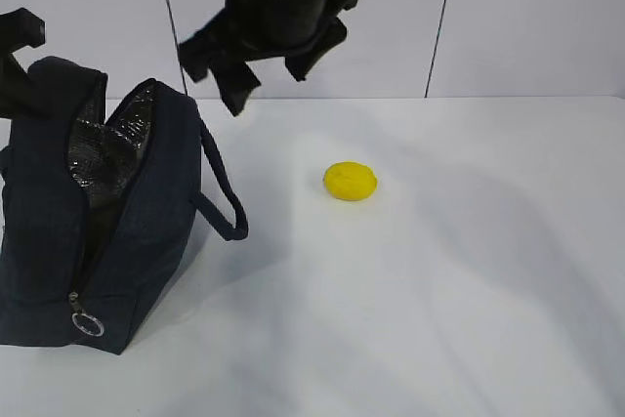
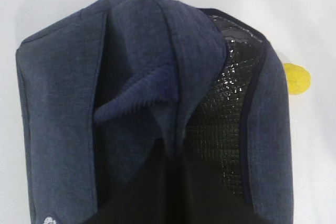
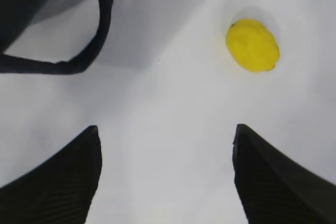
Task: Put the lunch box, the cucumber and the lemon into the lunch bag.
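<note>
The navy lunch bag (image 1: 146,231) stands at the left with its top open and silver foil lining showing; it fills the left wrist view (image 2: 58,103). My left gripper (image 1: 18,75) is at the bag's far top edge, its dark jaws (image 2: 170,174) closed on a fold of the bag's fabric. The yellow lemon (image 1: 350,181) lies on the table to the right of the bag, also seen in the left wrist view (image 2: 296,78) and the right wrist view (image 3: 253,45). My right gripper (image 1: 269,80) hangs open and empty (image 3: 165,129) high above the table, left of the lemon. The lunch box and cucumber are out of view.
The bag's loop handle (image 1: 223,207) sticks out toward the lemon and shows in the right wrist view (image 3: 100,35). The silver ring pull (image 1: 86,322) hangs at the bag's near corner. The white table (image 1: 439,319) stretches to a white wall behind.
</note>
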Motion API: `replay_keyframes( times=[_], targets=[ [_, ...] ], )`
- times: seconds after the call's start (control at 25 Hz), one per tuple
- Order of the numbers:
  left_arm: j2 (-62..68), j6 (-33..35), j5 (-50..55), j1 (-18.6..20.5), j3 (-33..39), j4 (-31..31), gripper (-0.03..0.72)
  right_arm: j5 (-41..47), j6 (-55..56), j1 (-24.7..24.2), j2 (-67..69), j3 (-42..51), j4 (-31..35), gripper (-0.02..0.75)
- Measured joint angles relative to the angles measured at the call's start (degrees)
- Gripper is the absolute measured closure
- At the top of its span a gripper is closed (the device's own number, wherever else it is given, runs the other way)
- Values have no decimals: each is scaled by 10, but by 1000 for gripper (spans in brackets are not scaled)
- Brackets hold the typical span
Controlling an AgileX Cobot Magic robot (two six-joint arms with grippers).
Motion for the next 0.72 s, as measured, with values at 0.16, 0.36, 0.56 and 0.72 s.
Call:
replay_keyframes(
  times=[0.16,0.36,0.56,0.72],
  targets=[
    [0,0,0,0,0,1,694,0,-18,-10,-32,83,-17,151],
    [0,0,0,0,0,7,694,0,-79,-59,-41,142,33,151],
    [0,2,0,0,0,13,694,-2,-200,-131,-42,148,129,151],
    [0,11,-1,0,0,15,694,-7,-296,-164,-42,148,142,151]
  ],
)
